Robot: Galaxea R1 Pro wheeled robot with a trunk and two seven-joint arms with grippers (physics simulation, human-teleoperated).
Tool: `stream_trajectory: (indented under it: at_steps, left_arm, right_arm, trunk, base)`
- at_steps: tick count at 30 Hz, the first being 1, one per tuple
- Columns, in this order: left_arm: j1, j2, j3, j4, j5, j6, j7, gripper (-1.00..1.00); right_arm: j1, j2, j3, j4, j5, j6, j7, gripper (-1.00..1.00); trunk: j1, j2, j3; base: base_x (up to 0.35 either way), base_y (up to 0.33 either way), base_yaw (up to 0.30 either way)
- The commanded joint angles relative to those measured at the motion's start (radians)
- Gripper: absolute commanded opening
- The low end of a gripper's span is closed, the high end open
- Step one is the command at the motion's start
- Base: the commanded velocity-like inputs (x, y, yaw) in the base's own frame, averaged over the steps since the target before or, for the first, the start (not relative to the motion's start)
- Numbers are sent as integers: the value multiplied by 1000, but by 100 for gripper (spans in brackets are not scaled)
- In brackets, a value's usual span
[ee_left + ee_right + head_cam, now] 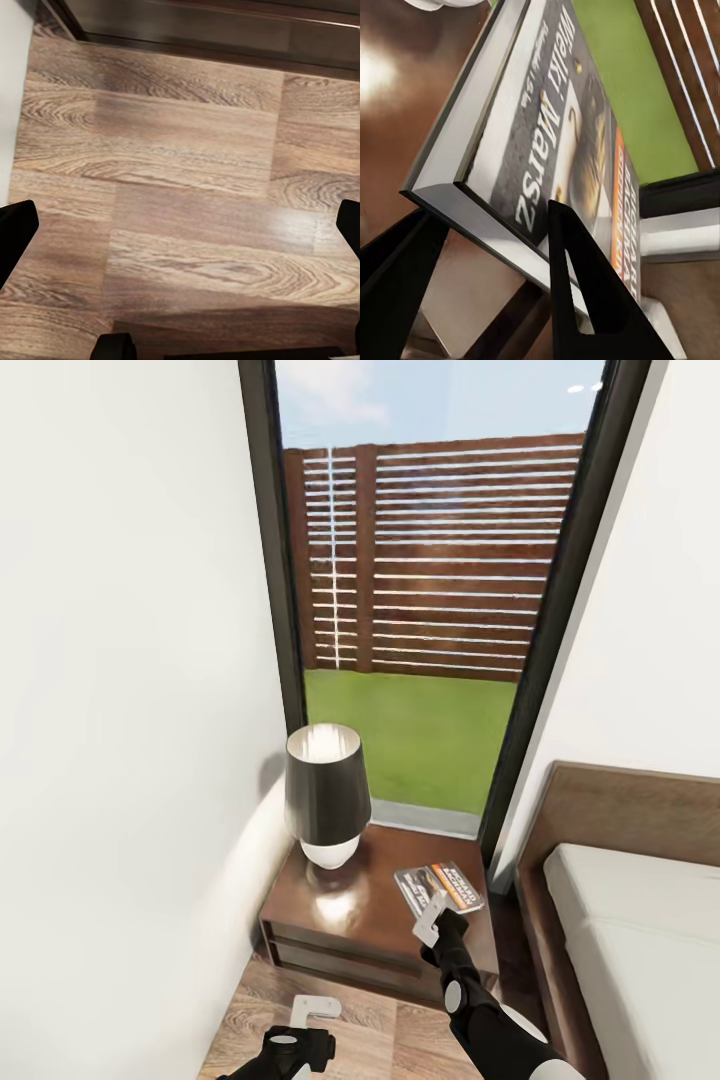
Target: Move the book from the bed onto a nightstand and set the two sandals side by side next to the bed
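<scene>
Left pincer (318, 1008): low over the wood-plank floor (180, 187) in front of the nightstand (340, 915), fingers spread, grasping nothing; its wrist view looks down on bare planks with the cabinet's dark base along one edge. White wall (120, 660): at the left, meeting the floor beside the cabinet. Nightstand: dark brown, glossy top, set in the corner beneath a tall black-framed window (270, 560) that looks onto green lawn and a slatted brown fence. Lamp (326, 794): dark shade, white rounded base, standing at the nightstand's rear left corner. Book (438, 887): paperback, dark cover with orange band and white lettering, over the nightstand's right edge, tilted. Right pincer (432, 918): clenched on the book at its near edge, one black finger (585, 292) across the cover, the other beneath. Bed (640, 920): at far right, brown headboard, light-grey mattress.
</scene>
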Motion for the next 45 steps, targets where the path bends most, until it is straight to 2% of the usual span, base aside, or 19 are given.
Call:
stream_trajectory:
  at_steps: [1,11,21,31,37,45]
  left_arm:
    - [-1,1,-8,-2,7,4,8,100]
    - [-1,1,-8,-2,7,4,6,100]
    - [-1,0,-8,-2,7,-5,8,100]
    - [-1,-1,-8,-2,7,-3,9,100]
    - [-1,-1,-8,-2,7,-5,9,100]
    - [-1,-1,-9,-2,6,-6,8,100]
  right_arm:
    - [-1,0,3,0,11,8,6,-100]
    - [-1,0,3,0,10,8,30,-100]
    - [-1,0,3,-1,10,8,30,-100]
    - [-1,0,3,-1,10,9,31,-100]
    - [-1,0,3,0,10,8,31,-100]
    - [-1,0,3,-1,10,7,29,-100]
  trunk:
    - [4,-8,-4]
    - [42,-78,-36]
    - [42,-78,-36]
    - [42,-78,-36]
    - [42,-78,-36]
    - [73,-134,-61]
  base:
    - [0,0,0]
    - [0,0,0]
    - [15,0,0]
    - [284,0,0]
    - [72,0,0]
    - [4,0,0]
